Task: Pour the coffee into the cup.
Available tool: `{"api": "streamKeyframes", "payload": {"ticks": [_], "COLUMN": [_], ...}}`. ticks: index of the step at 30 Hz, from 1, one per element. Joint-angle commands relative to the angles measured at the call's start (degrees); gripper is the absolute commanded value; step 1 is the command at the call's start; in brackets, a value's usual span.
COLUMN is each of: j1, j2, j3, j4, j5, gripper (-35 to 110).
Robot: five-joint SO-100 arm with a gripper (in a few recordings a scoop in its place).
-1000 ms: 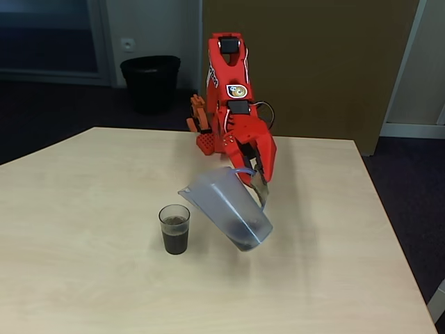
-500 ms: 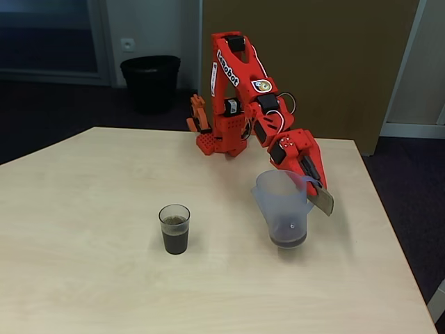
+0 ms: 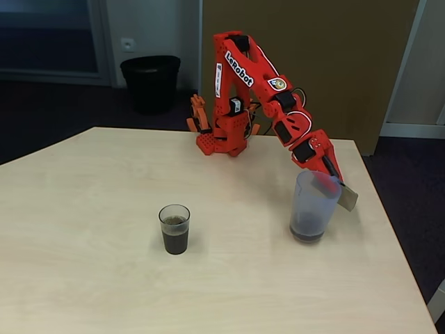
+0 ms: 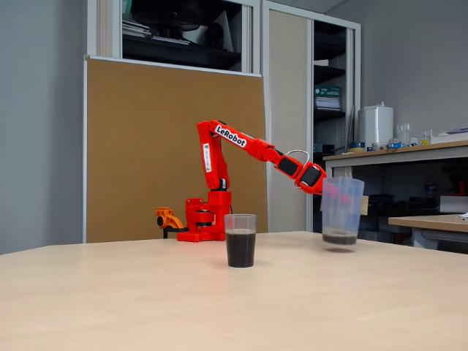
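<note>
Nearest the front edge of the tabletop [image 3: 83, 278], a little left of its middle, the cup [image 3: 174, 229] is seen upright, about half filled with the coffee [image 3: 175, 241]. Toward the right edge, well apart from the cup, the translucent jug [image 3: 314, 207] is held upright by its handle side in the closed gripper [image 3: 335, 186]; in the side-on fixed view it is seen just above the tabletop. A shallow dark layer is seen at its bottom. At the far edge the red arm's base [image 3: 221, 139] is mounted
</note>
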Motion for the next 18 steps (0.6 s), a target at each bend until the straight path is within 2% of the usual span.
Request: {"api": "streamKeyframes", "payload": {"ticks": [1,18], "j1": [-1.4,-1.4], "j2": [0.1,-5.7], "j3": [-1.3,0.1], "j4": [-1.9,-11.0], "j5": [-0.4,4.9], "gripper": [0,0]}}
